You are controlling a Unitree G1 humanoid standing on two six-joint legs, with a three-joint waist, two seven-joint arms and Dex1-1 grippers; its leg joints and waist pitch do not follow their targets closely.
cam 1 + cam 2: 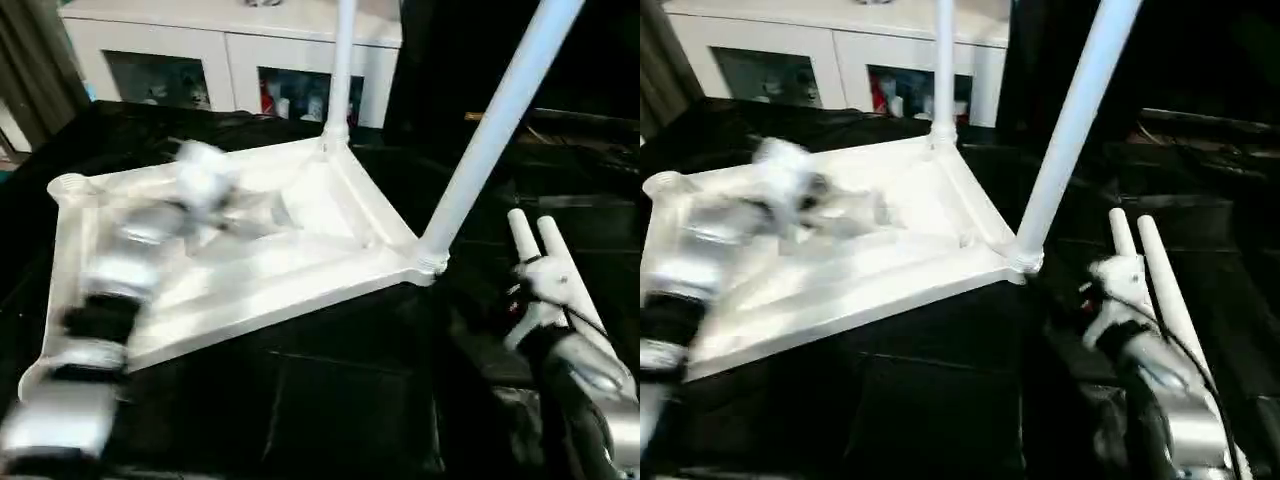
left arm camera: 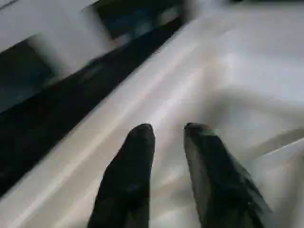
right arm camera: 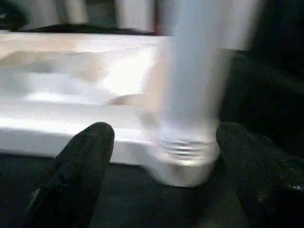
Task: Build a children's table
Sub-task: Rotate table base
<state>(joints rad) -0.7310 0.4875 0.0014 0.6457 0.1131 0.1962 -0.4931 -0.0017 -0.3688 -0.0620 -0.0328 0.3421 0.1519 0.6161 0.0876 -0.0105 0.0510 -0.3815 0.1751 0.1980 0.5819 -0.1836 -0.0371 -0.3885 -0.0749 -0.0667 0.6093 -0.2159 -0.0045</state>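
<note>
1. The children's table (image 1: 250,250) lies upside down on the black-draped surface (image 1: 330,400), its ribbed underside facing up. Two legs are seated in its sockets: the far leg (image 1: 342,60) and the near leg (image 1: 495,125), both rising out of the top of the head views.

2. Two loose legs (image 1: 1150,270) lie side by side on the black cloth just beyond the right gripper (image 3: 161,142), their long axes running away from the robot, roughly in line with the forearm.

3. The right gripper is wide apart and holds nothing. In its wrist view the threaded foot of the near leg stands between and just ahead of the two fingertips (image 3: 90,142), not touching either.

4. The left gripper (image 2: 168,133) hovers over the ribbed underside, fingers a little apart with a narrow gap, gripping nothing. The head views show that arm blurred above the tabletop.

5. The empty sockets sit at the far left and near left corners, both to the left of the left gripper.

6. My judgement: the right arm is much the nearer to the loose legs, so picking one up falls to it; carrying it to an empty socket means crossing the tabletop towards the left arm.
</note>
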